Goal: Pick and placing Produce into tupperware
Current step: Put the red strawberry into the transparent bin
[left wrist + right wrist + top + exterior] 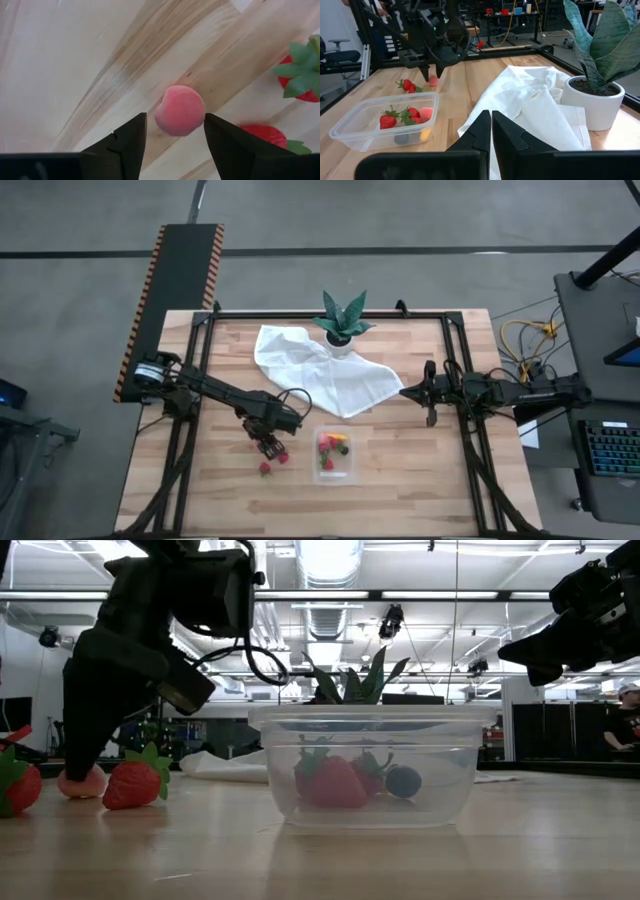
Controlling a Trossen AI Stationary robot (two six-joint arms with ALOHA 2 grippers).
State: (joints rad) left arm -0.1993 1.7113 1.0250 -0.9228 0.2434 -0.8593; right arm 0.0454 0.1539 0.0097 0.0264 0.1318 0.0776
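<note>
The clear tupperware [334,455] [365,765] [385,122] stands on the wooden table and holds strawberries, a pink piece, a dark round piece [403,781] and an orange-yellow sliver [425,134]. Left of it, a pink round piece [180,110] [82,781] and two strawberries [135,783] [300,70] lie on the wood. My left gripper [175,120] [268,446] is open and points down over the pink piece, with one finger on each side of it. My right gripper [490,125] [405,392] is shut and hovers near the table's right side, by the white cloth. My left gripper comes at the pink piece [192,102] from above, pointing down, and its fingers [220,140] flank the piece, which rests on the table. One finger stands right at the piece's side; whether it touches, I cannot tell.
A large white cloth [320,375] lies crumpled in the table's far middle, and a potted green plant [343,325] stands at its far edge. A strawberry [265,469] lies close beside the left gripper. Bare wood lies along the near edge.
</note>
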